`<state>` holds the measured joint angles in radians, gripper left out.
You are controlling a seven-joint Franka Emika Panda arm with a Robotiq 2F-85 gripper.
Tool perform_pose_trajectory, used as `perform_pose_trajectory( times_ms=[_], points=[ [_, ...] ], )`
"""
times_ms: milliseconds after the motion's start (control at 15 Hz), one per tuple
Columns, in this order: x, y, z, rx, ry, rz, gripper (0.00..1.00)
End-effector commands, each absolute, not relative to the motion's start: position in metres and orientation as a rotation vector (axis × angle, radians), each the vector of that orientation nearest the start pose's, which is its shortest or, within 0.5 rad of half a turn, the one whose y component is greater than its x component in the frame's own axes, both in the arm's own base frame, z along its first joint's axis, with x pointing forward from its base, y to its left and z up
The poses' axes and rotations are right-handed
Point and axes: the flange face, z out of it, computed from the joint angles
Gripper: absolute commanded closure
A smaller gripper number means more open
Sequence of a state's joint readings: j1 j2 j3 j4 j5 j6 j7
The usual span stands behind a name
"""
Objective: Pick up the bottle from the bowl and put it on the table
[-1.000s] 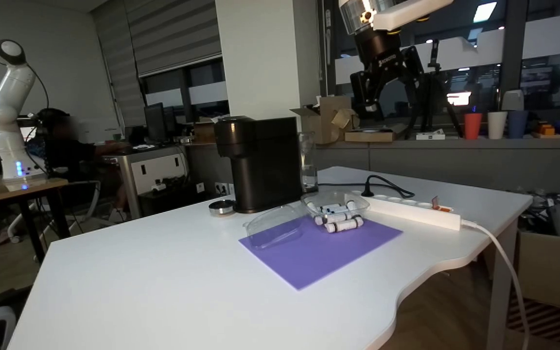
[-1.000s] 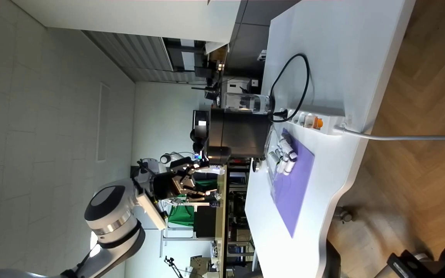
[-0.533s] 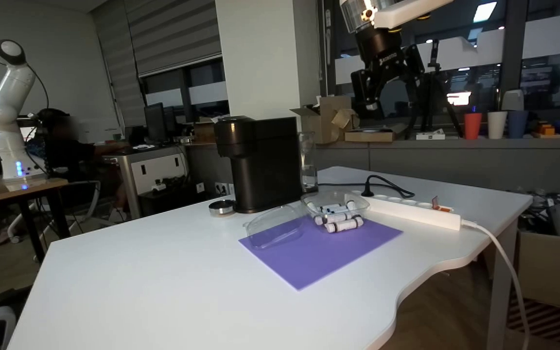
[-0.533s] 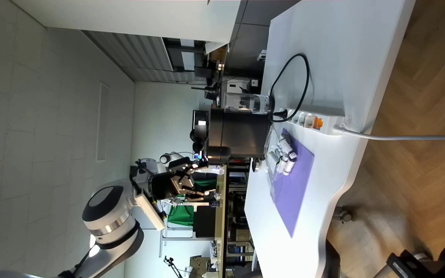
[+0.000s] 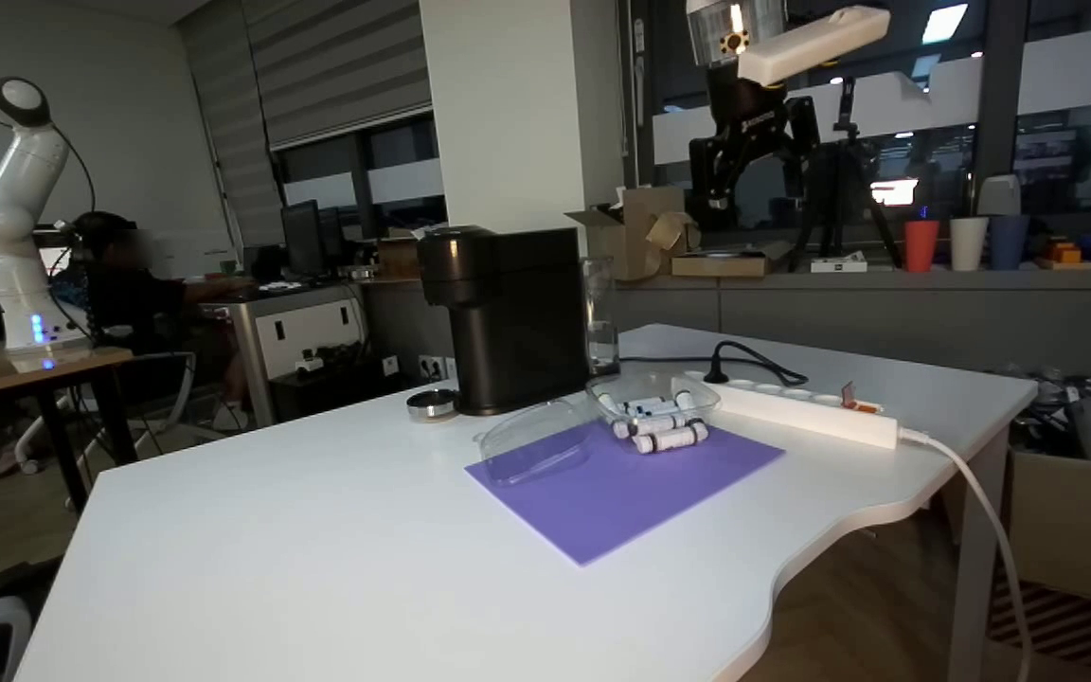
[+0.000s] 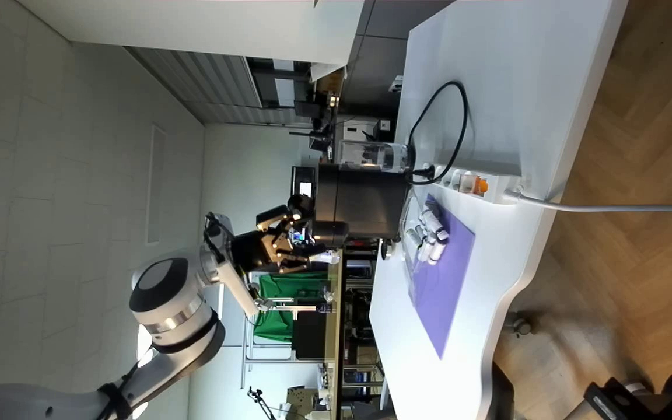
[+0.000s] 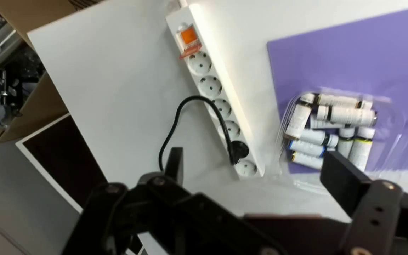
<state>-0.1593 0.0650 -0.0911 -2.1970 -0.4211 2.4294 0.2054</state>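
Note:
Several small white bottles (image 5: 670,438) lie in the low see-through bowl (image 5: 712,403), which rests partly on the purple mat. In the wrist view the bottles (image 7: 349,116) lie crossed over one another in the bowl (image 7: 282,138); both exterior views show the bottles (image 6: 433,224) too. I cannot tell which bottle is meant. My gripper (image 5: 754,201) is high above the white table (image 5: 366,530), open and empty. In the wrist view the gripper (image 7: 255,164) has its fingers wide apart, the right finger overlapping the near edge of the bowl in the picture.
A clear lid (image 5: 536,440) lies beside the bowl on the purple mat (image 5: 602,511). A black coffee machine (image 5: 517,322) and a tall clear water tank (image 5: 600,322) stand behind. A white power strip (image 7: 211,88) with a black cable (image 7: 179,113) lies beside the bowl.
Over the last half second my gripper has shifted slightly and turned, moving toward the coffee machine's side in an exterior view. It stays open. The bottles and bowl have not moved.

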Motion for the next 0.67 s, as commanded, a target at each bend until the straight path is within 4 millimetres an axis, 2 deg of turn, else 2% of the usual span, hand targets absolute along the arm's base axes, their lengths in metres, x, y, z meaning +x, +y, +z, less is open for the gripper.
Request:
perform_pose_trajectory(
  times_ms=[0,133,267,600],
  points=[
    [0.588,-0.178,0.358,-3.430,0.262,-0.459,0.00],
    [0.615,-0.186,0.341,-3.418,0.235,-0.537,0.00],
    [0.645,-0.181,0.315,-3.396,0.200,-0.540,0.00],
    [0.698,-0.142,0.255,-3.354,0.077,-0.421,0.00]
  ],
)
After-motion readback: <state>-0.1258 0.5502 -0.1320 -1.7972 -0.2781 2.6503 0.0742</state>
